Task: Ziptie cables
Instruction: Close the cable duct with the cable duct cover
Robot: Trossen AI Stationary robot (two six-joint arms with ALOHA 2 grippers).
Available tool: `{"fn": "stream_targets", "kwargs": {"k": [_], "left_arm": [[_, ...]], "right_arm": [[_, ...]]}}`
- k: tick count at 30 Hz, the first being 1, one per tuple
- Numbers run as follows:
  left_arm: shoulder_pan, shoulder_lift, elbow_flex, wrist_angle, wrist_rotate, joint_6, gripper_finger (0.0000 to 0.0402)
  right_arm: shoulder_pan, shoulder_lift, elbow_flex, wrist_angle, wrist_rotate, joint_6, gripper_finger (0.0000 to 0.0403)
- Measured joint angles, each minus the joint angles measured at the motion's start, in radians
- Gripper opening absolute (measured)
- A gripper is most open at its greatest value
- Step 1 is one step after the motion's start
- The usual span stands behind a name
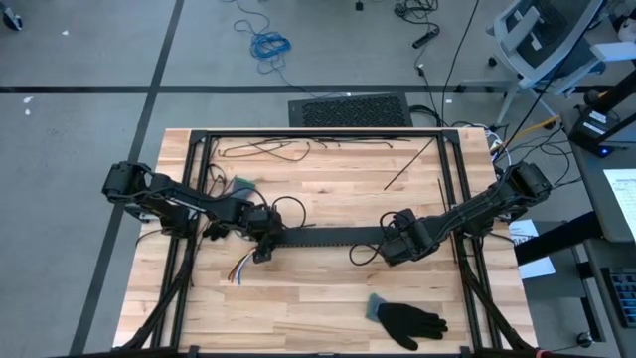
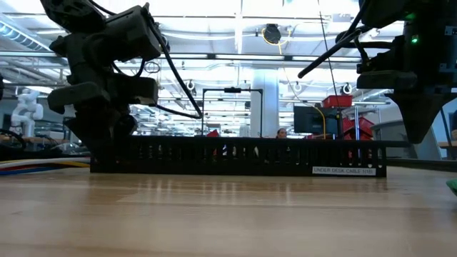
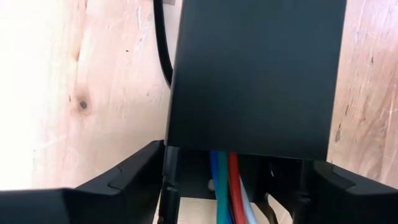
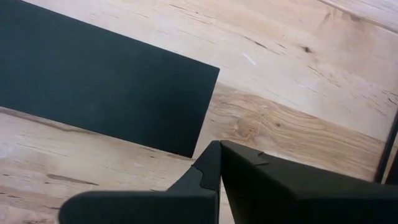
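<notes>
A black slotted strip (image 1: pixel 333 237) lies flat across the table's middle, with its long side toward the low camera (image 2: pixel 235 153). The cables run into its left end as blue, green, red and white wires (image 3: pixel 230 186). Their loose ends (image 1: pixel 238 270) lie on the wood toward the near edge, and they also show on the wood in the low view (image 2: pixel 36 165). My left gripper (image 1: pixel 263 249) sits at the strip's left end, fingers astride it (image 3: pixel 236 165). My right gripper (image 1: pixel 397 247) is shut (image 4: pixel 217 149) just off the strip's right end corner (image 4: pixel 199 146). Whether it touches the strip, I cannot tell. My left gripper has the strip's left end between its two fingers, one finger (image 3: pixel 134 177) against each side wall (image 3: pixel 169 165). The fingers come from above, slanting from the table's left, and lie across the strip. The strip rests flat on the table, with the wires running out between the fingers.
A black glove (image 1: pixel 409 320) lies near the table's near right edge. Loose black strands (image 1: pixel 268 149) and a thin dark rod (image 1: pixel 409 164) lie toward the far edge. A black frame (image 1: pixel 318 132) borders the table. A blue coiled cord (image 1: pixel 268 45) lies on the floor beyond.
</notes>
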Motion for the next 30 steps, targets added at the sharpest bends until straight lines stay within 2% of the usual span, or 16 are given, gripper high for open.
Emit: {"fn": "stream_targets", "kwargs": {"k": [9,25,30], "left_arm": [[0.000,0.000,0.000,0.006,0.000,0.008,0.0255],[0.001,0.000,0.000,0.006,0.013,0.008,0.0253],[0.001,0.001,0.000,0.006,0.014,0.025,0.0253]], "right_arm": [[0.000,0.000,0.000,0.000,0.000,0.000,0.0000],[-0.001,-0.003,0.000,-0.001,0.005,-0.004,0.0000],[-0.013,-0.037,0.000,-0.088,0.039,0.060,0.0000]]}}
